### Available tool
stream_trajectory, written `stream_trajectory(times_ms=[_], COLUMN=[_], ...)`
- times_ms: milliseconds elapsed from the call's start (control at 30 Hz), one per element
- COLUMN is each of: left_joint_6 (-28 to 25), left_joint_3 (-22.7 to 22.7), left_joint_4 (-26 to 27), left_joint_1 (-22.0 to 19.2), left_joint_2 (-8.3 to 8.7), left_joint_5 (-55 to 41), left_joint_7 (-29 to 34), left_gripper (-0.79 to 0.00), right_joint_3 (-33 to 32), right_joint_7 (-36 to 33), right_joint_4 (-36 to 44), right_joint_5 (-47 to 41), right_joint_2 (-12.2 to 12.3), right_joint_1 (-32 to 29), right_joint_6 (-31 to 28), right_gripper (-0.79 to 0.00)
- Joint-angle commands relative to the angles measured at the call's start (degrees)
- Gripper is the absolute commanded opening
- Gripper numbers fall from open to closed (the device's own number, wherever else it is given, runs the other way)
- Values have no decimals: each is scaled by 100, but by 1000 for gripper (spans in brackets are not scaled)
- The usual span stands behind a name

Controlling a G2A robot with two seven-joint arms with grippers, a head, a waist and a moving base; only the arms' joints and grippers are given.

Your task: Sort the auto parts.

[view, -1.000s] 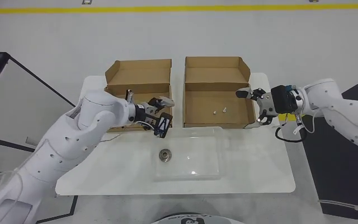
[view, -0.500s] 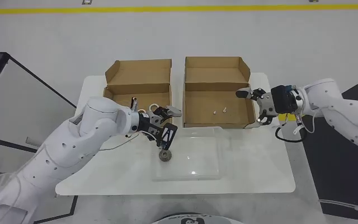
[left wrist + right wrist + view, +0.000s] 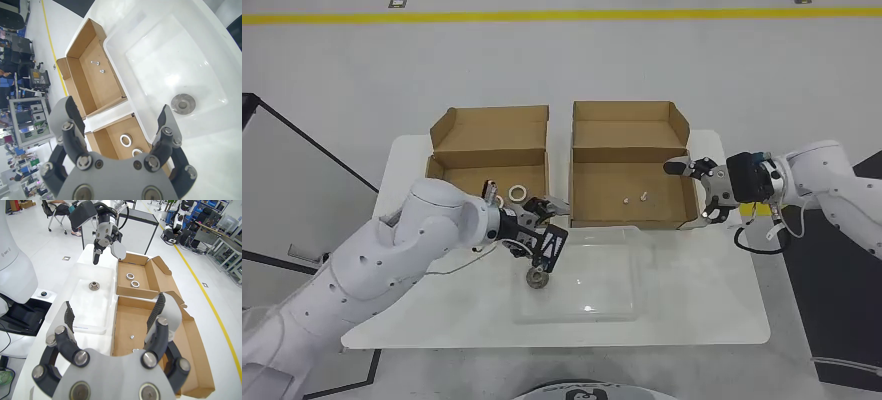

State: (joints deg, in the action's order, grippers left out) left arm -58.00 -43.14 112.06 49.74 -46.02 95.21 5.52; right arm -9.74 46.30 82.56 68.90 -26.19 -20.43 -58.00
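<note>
Leaving the left box (image 3: pixel 487 150), left gripper (image 3: pixel 553 229) hovers, jaws open, near the metal hub (image 3: pixel 536 277); right gripper (image 3: pixel 683 195) jaws open too.

Bright, even overhead light, soft shadows, glare on the tray (image 3: pixel 160 62)

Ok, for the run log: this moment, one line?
left jaws: open near hub in tray | right jaws: open at bolt box
</note>
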Motion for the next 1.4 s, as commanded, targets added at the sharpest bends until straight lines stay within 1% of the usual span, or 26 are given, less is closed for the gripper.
stream_trajectory(times_ms=[0, 33, 67, 133, 200, 300, 400, 533, 633, 1000, 1067, 1200, 1367], left_joint_6=[0, 0, 0, 0, 0, 0, 23, 176, 190, 190, 262, 376, 608], left_joint_3=[263, 387, 505, 759, 1022, 1333, 1613, 1982, 2246, 2246, 2256, 2237, 2283], left_joint_4=[12, 29, -96, -98, -259, -351, -523, -728, -772, -772, -776, -364, 111], left_joint_1=[-202, -319, -427, -716, -978, -1344, -1590, -1882, -2118, -2118, -2048, -1759, -1478], left_joint_2=[-20, -40, -59, -119, -186, -313, -436, -549, -584, -584, -581, -525, -413], left_joint_5=[-635, -1017, -1465, -2232, -3006, -3998, -4682, -5105, -5131, -5131, -5095, -4928, -4685], left_joint_7=[660, 915, 1251, 2001, 2783, 3577, 4060, 4253, 4267, 4267, 4219, 4012, 4462], left_gripper=[0, 0, 0, 0, 0, 0, 0, 0, 0, 0, 0, 0, 0], right_joint_3=[0, 0, 0, 0, 0, 0, 0, 0, 0, 0, 0, 0, 0], right_joint_7=[0, 0, 0, 0, 0, 0, 0, 0, 0, 0, 0, 0, 0], right_joint_4=[0, 0, 0, 0, 0, 0, 0, 0, 0, 0, 0, 0, 0], right_joint_5=[0, 0, 0, 0, 0, 0, 0, 0, 0, 0, 0, 0, 0], right_joint_2=[0, 0, 0, 0, 0, 0, 0, 0, 0, 0, 0, 0, 0], right_joint_1=[0, 0, 0, 0, 0, 0, 0, 0, 0, 0, 0, 0, 0], right_joint_6=[0, 0, 0, 0, 0, 0, 0, 0, 0, 0, 0, 0, 0], right_gripper=[0, 0, 0, 0, 0, 0, 0, 0, 0, 0, 0, 0, 0])
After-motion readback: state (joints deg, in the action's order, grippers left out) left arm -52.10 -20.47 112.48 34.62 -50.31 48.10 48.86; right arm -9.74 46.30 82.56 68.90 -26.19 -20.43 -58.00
